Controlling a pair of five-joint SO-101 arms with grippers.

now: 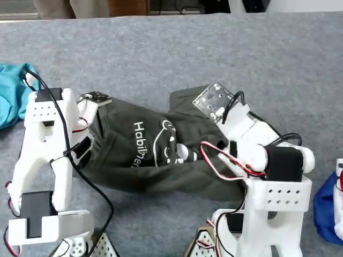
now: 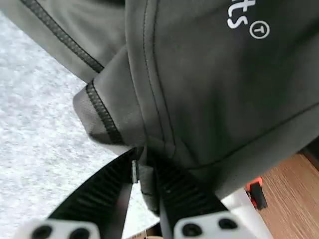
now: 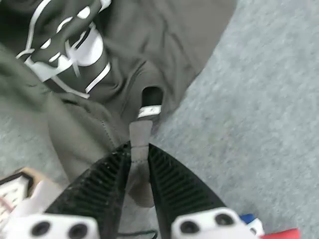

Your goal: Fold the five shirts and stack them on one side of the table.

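Middle of the grey table [image 1: 161,48]: dark olive shirt [image 1: 161,155], rumpled and partly doubled over, white print facing up. At the shirt's end toward the teal shirt [image 1: 10,93]: left gripper [image 2: 142,167], closed down to a narrow slit, pinching a stitched hem fold between black ribbed fingers [image 2: 179,191], with more olive cloth bunched and draped just beyond the tips. At the shirt's opposite end, by the collar: right gripper [image 3: 139,149], likewise almost shut, clamping a thin tongue of the shirt's cloth just beside the white neck label [image 3: 148,110]. Lying over the shirt in the high view: white left arm [image 1: 48,155] covering one edge, white right arm [image 1: 257,155] covering the other, and a red, white and black cable [image 1: 220,160] looping across the cloth beside the print. Well apart from the shirt, past the left arm: the teal shirt, heaped at the table's edge. Well apart on the other side, past the right arm: blue shirt [image 1: 324,211], also heaped. Beyond the shirt in the left wrist view: a brown wooden surface [image 2: 294,199], lower than the table.
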